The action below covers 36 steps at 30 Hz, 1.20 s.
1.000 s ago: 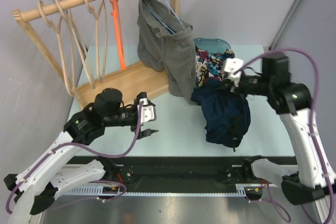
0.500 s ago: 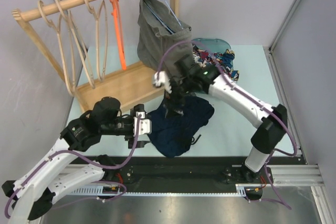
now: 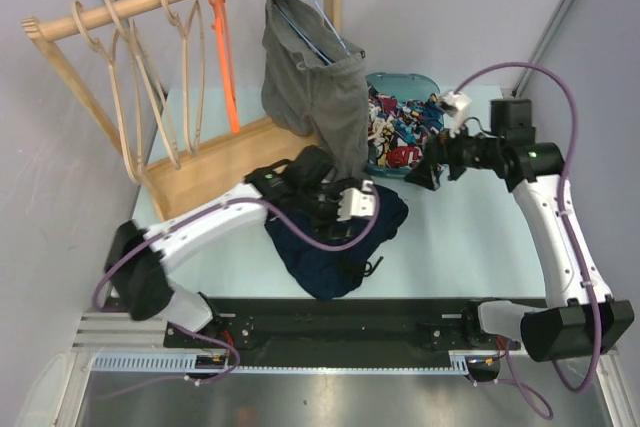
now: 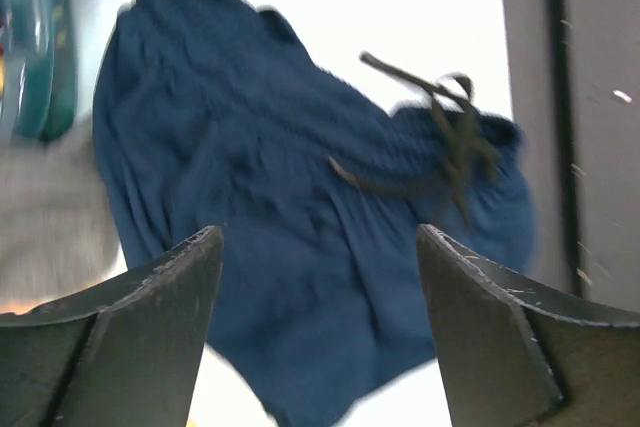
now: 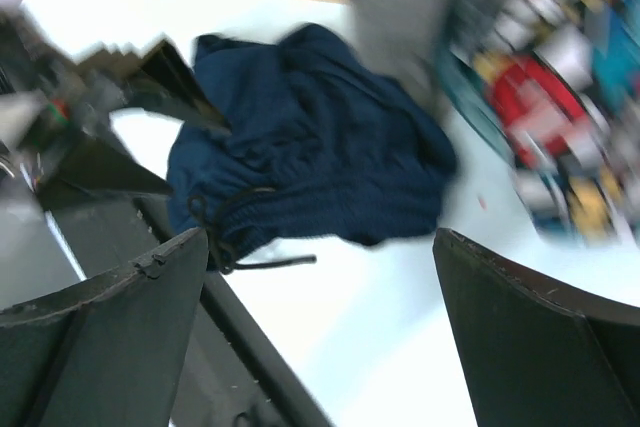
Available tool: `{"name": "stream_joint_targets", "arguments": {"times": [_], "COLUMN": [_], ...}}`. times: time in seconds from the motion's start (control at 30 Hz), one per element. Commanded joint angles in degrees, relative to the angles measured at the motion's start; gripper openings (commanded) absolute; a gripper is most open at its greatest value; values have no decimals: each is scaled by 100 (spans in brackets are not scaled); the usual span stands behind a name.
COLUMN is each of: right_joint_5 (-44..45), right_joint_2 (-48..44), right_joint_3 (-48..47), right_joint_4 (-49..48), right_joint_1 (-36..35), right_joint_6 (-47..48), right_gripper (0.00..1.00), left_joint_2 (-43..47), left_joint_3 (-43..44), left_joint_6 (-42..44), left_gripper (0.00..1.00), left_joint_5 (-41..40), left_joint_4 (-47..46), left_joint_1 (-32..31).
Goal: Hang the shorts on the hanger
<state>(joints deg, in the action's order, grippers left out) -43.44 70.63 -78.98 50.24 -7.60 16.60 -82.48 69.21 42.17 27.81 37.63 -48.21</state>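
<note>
left wrist view: left tool wide, seemingly above shorts; right tool wide.

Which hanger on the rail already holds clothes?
The blue wire hanger at the right end, holding grey shorts; the orange hanger and wooden hangers hang bare.

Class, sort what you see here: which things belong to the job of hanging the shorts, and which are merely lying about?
Belong to the job:
navy shorts
orange hanger

Lying about:
grey shorts
wooden hangers
teal basket
patterned clothes
</note>
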Motion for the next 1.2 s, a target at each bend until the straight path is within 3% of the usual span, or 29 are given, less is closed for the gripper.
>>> {"name": "stream_joint_targets", "arguments": {"times": [0.0,0.17,0.37,0.47,0.57,0.6,0.67,0.9,1.17], "right_joint_5": [-164,-156,2,11,-6,-7,-7,-42,-50], "right_joint_2": [-427,-858,-1077,-1122,-1174,-1183,-1174,-1148,-1017], "right_joint_3": [339,471,506,515,533,533,533,699,1331], "right_joint_4": [267,539,689,777,786,786,768,689,215], "right_joint_1": [881,1269,1296,1313,1322,1322,1331,1348,1340], "right_joint_6": [-482,-517,-535,-491,-465,-456,-430,-289,-280], "right_gripper": [99,99,99,99,99,99,98,98,98], "left_joint_2": [-978,-2025,-2930,-2923,-2713,-2564,-2336,-771,670], "left_joint_3": [628,884,954,884,717,691,594,769,559], "left_joint_6": [413,1108,1355,1302,1241,1232,1092,213,-560], "left_gripper": [74,66,61,49,26,11,1,0,0], "left_joint_5": [-135,-276,-1127,-1138,-962,-936,-909,-453,-1223], "left_joint_4": [-686,-1011,-1627,-1750,-1741,-1698,-1618,-1004,-493], "left_joint_1": [-470,-585,-594,-585,-559,-558,-506,100,1172]}}
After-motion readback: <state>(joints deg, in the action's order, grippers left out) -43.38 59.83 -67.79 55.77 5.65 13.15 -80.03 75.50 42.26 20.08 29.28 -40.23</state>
